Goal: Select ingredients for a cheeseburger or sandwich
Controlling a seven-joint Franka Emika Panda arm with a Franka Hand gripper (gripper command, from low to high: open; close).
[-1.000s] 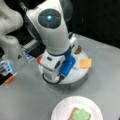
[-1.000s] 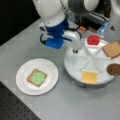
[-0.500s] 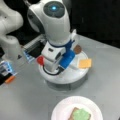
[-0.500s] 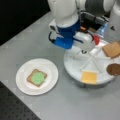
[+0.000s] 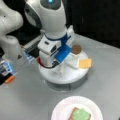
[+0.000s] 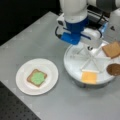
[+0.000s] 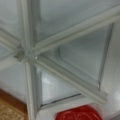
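I have the gripper (image 6: pixel 87 46) low over the divided tray (image 6: pixel 75 60); its fingers' spread I cannot tell. The tomato disc (image 7: pixel 78 113), round and axisless, lies below. Toast with lettuce (image 6: pixel 37 78) sits centred on the plate (image 6: pixel 50 70). I judge tomato selection underway, needing a descent.

Round white plate (image 6: pixel 51 82), white divided tray (image 6: pixel 75 67), grey table (image 6: pixel 37 42), orange-tipped object (image 5: pixel 9 79).
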